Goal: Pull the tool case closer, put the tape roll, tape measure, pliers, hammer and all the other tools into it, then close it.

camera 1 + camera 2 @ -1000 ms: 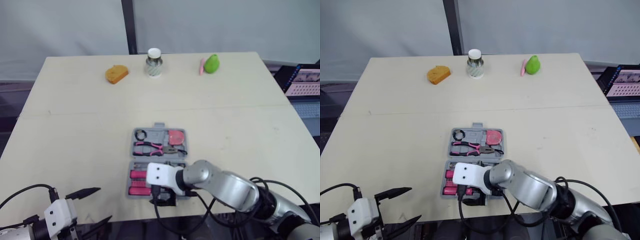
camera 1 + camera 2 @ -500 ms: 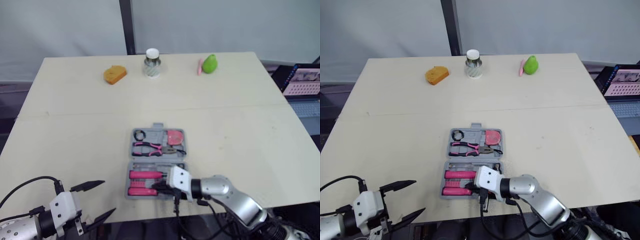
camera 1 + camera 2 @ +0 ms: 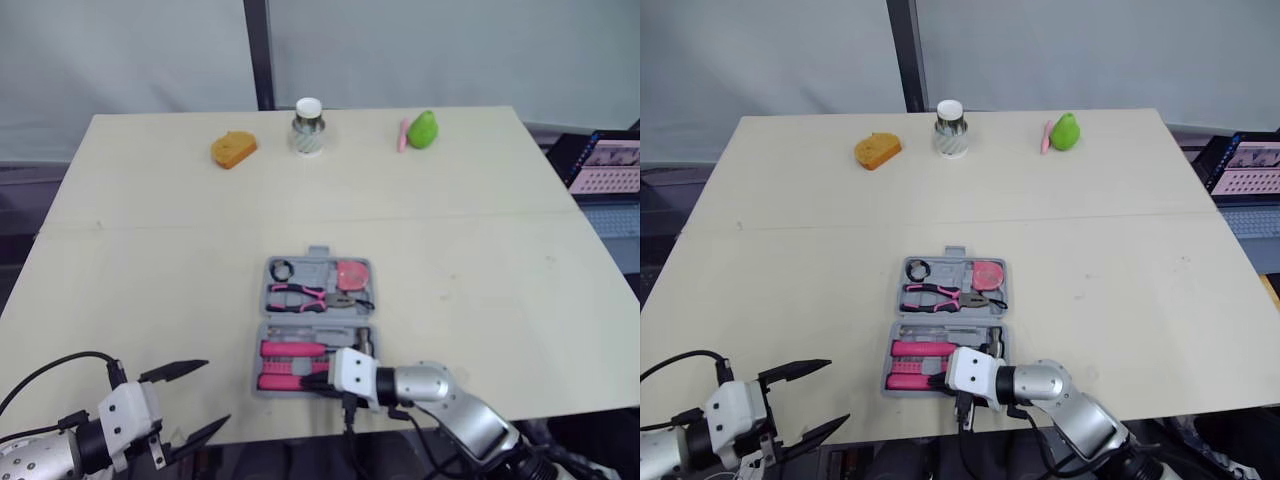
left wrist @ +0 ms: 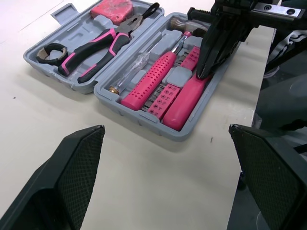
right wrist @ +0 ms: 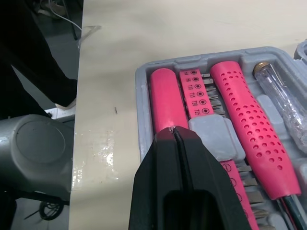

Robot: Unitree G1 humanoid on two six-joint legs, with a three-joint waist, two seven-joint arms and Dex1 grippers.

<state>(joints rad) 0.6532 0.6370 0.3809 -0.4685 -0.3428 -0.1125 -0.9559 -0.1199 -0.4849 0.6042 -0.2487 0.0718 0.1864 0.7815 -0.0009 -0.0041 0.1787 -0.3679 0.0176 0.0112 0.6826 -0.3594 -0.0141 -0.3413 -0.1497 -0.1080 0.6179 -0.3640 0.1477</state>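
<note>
The right arm has drawn back toward the front edge of the table (image 3: 450, 250). Its gripper (image 5: 173, 130), fingers pressed together, points at a pink handle (image 5: 165, 100) in the open tool case (image 3: 312, 268), probably to seat it. The left gripper (image 3: 215, 392) hangs spread wide, just inside the table's front edge and clear of the case.

soft, even light falls from above and the pale table (image 3: 480, 250) reads bright, with no hard glare. the jar (image 3: 308, 126) at twelve o'clock throws only a faint, short shadow. the open tool case (image 3: 316, 325) at six o'clock has a thin dark line under its near edge. a glossy patch (image 5: 96, 158) shines on the tabletop just beside the case's corner. a screen (image 3: 612, 160) glows at three o'clock.
</note>
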